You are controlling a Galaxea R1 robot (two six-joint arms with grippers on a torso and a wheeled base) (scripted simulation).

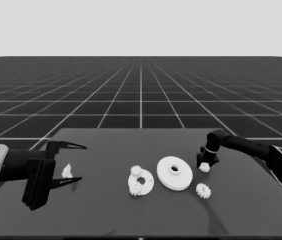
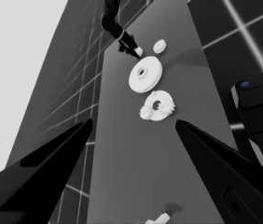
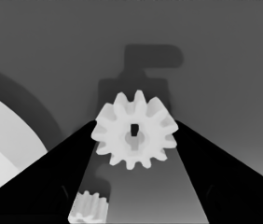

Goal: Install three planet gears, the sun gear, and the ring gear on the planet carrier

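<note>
My right gripper (image 1: 204, 165) hangs just right of the larger round part (image 1: 174, 173), shut on a small toothed gear (image 1: 204, 168). In the right wrist view this gear (image 3: 134, 135) sits pinched between the two fingers, with its shadow on the table behind it. The smaller round part (image 1: 141, 183) lies at mid-table with two gears on it, one at its far edge (image 1: 136, 170) and one at its near edge (image 1: 135, 190). Another gear (image 1: 203, 190) lies loose on the table nearer than the right gripper. My left gripper (image 1: 82, 163) waits open over the table's left end.
A thin white piece (image 1: 67, 171) lies on the table between the waiting left gripper's fingers, not held. The larger round part's rim (image 3: 1, 154) fills one side of the right wrist view. The loose gear (image 3: 89, 207) shows under the held one.
</note>
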